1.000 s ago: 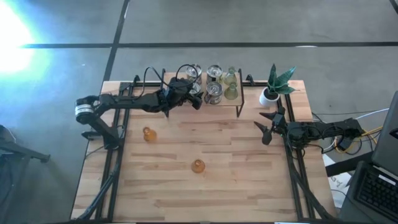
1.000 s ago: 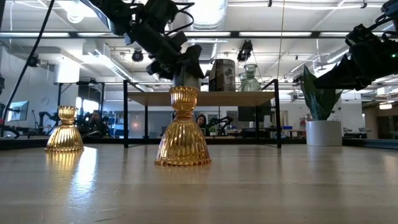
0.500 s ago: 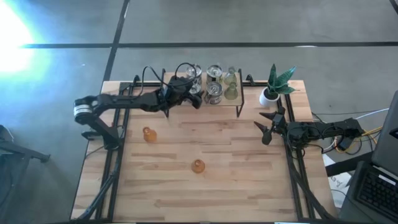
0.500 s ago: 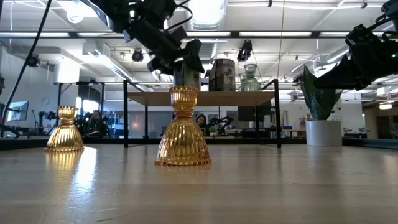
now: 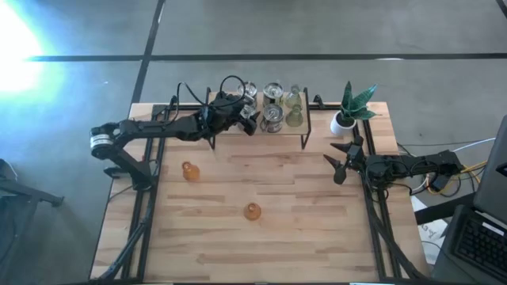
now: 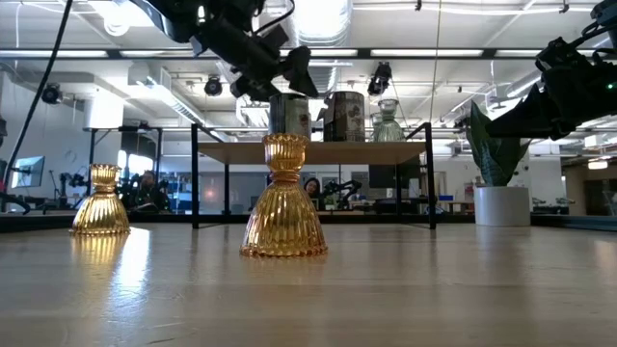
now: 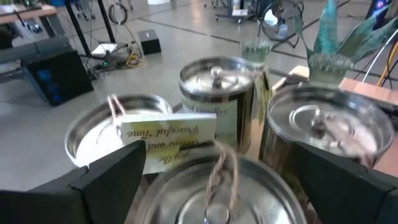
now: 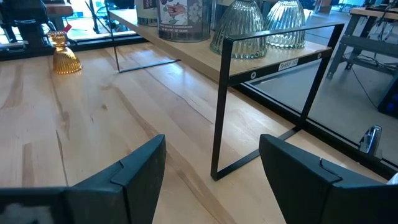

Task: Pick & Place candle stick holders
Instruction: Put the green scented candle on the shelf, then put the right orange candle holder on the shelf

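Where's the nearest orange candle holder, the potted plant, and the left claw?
Nearest orange candle holder (image 6: 283, 217): low view, on its ribbed skirt.
Potted plant (image 5: 343, 122): high view, on the white pot.
Left claw (image 5: 252, 123): high view, midway between its open fingertips, over the shelf.

orange candle stick holders (image 5: 252, 211): two
pale green holders (image 5: 295, 117): two
silvery lidded tins (image 7: 214, 93): four
potted plant (image 5: 348, 108): one

Two orange holders (image 5: 189, 171) (image 5: 252, 211) stand well apart on the tabletop (image 5: 301, 229); the shelf (image 5: 305, 127) is crowded
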